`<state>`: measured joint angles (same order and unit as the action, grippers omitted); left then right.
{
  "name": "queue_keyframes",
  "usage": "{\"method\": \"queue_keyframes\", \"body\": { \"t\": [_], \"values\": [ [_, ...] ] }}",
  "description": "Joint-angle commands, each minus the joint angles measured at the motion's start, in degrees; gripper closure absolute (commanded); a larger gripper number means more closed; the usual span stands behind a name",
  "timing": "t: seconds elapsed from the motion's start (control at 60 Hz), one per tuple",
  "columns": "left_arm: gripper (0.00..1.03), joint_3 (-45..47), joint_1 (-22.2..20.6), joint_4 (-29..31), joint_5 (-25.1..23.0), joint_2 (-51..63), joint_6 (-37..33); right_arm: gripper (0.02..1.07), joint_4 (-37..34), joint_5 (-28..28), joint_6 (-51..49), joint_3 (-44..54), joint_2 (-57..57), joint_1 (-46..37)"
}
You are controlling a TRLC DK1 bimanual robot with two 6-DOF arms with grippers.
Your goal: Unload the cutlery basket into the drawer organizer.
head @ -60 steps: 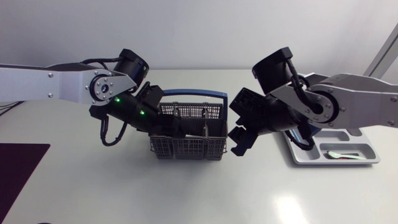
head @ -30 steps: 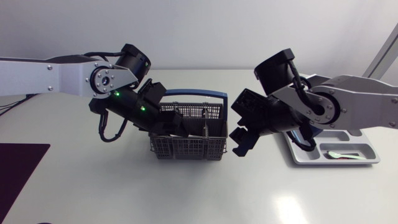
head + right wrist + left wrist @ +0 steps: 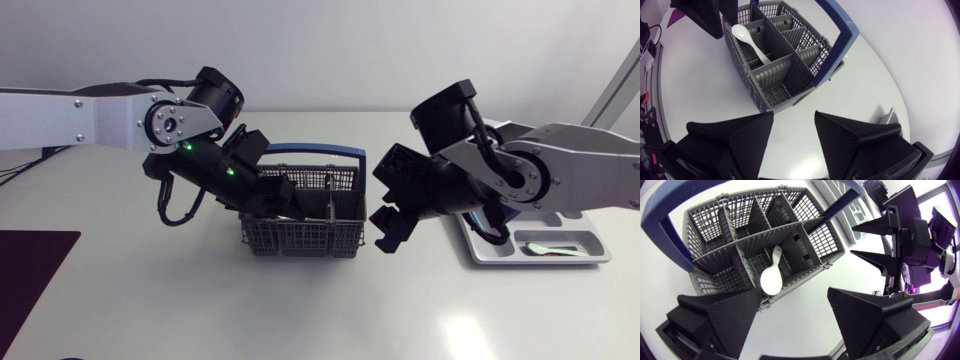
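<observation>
Hovering w/ fingers spread, L gripper (image 3: 795,302) is over the grey cutlery basket (image 3: 300,238); a white spoon (image 3: 771,277) stands in a middle compartment just ahead of its fingertips. R gripper (image 3: 388,225), also released & holding nothing, hangs just beside the basket's end, w/ the drawer organizer (image 3: 495,258) on its other side.

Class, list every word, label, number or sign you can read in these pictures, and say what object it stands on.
None can be read. No word, number or sign shows on the grey mesh plastic cutlery basket with the blue handle, the white plastic spoon inside it, the grey drawer organizer tray, the matte black left gripper or the matte black right gripper.
</observation>
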<state>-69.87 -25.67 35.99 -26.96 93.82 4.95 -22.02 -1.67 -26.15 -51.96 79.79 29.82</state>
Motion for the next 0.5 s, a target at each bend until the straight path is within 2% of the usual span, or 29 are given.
{"method": "queue_keyframes", "body": {
  "t": [0.0,0.25,0.383,0.483],
  "values": [
    [0.12,-2.0,-0.9,0.6,-0.6,1.7,1.1,0.46,0.6,-0.1,-0.6,2.0,-0.6,-0.4],
    [0.2,-2.5,-0.9,0.4,-0.6,2.9,1.1,0.46,0.7,-0.1,-0.7,2.3,-0.5,-0.3],
    [0.33,-2.5,-0.9,0.1,-0.6,3.7,1.1,0.46,1.4,-0.1,-0.7,2.9,-0.4,0.1],
    [0.5,-2.4,-0.9,-0.7,-0.6,4.0,1.6,0.46,1.5,-0.1,-0.8,3.2,-0.2,0.1]
  ]
}}
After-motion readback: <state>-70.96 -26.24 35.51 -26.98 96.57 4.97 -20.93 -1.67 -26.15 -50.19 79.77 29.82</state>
